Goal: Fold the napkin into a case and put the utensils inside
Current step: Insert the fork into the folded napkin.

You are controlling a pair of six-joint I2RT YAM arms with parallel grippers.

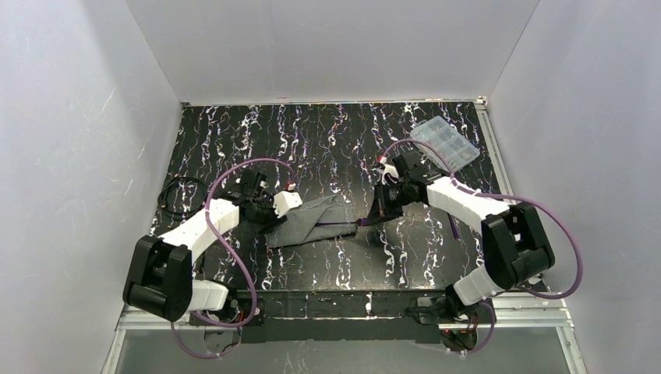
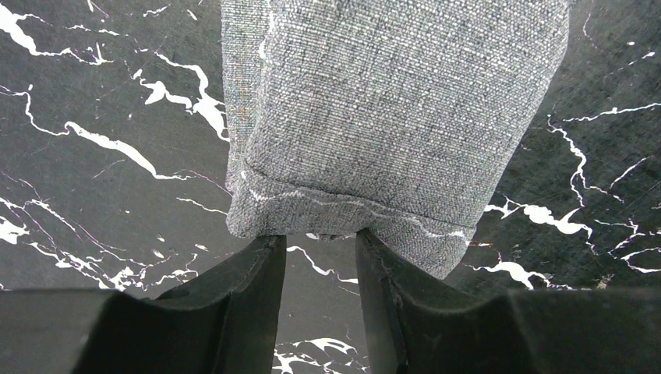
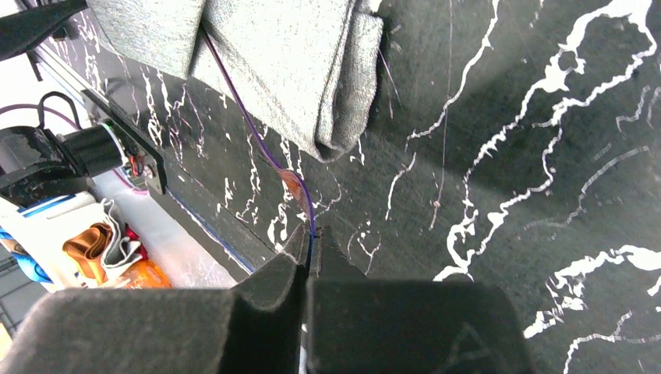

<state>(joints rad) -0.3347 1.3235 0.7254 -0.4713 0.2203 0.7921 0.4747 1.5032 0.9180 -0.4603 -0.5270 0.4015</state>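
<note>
Black marbled table (image 1: 327, 132), white walls around. Folded grey napkin (image 2: 390, 101) lies just ahead of the left gripper (image 2: 319, 248), fingers parted (hem at both tips). Jaws of the right gripper (image 3: 312, 238) are pinched tight on a thin purple utensil (image 3: 257, 132), which runs from the fingertips into the napkin's fold.

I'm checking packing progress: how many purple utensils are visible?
1 for sure: the utensil pinched in the right gripper, its far end inside the folded napkin. A purple streak by the right arm may be another, or cable.
</note>
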